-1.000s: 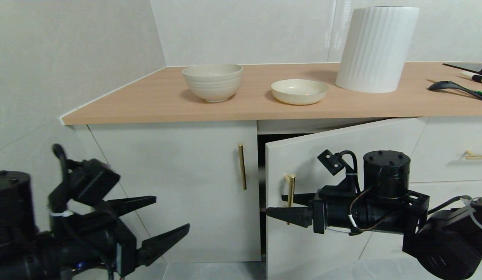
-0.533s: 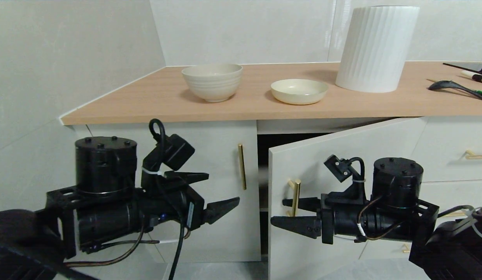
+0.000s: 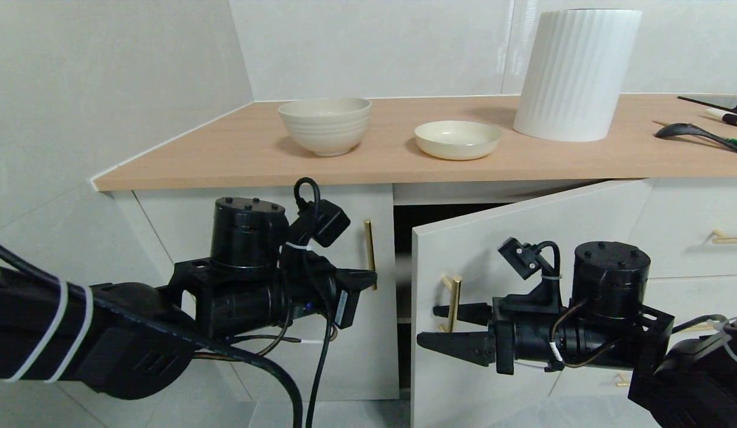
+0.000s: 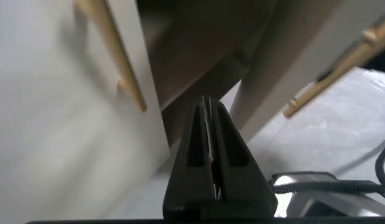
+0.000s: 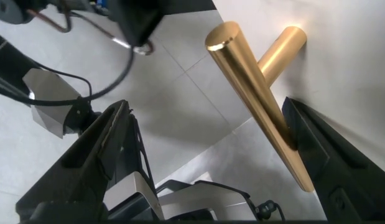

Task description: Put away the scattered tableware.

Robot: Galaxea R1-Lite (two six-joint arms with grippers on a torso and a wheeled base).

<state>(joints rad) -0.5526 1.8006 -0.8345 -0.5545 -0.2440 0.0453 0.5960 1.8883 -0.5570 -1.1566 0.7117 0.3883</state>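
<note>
A cream bowl and a shallow cream dish sit on the wooden countertop. Below it, the right cabinet door stands ajar. My right gripper is open, and its fingers straddle that door's gold handle. In the right wrist view one finger lies against the handle, with the right gripper spread wide. My left gripper is shut, its tip by the left door's handle. The left gripper points at the dark gap between the doors.
A tall white ribbed canister stands at the back of the counter. A black ladle and other utensils lie at the far right. A drawer with a gold handle is to the right. Walls close off the left side.
My left arm moved right to the door gap, and its fingers closed. The right door swung slightly wider with my right gripper at its handle.
</note>
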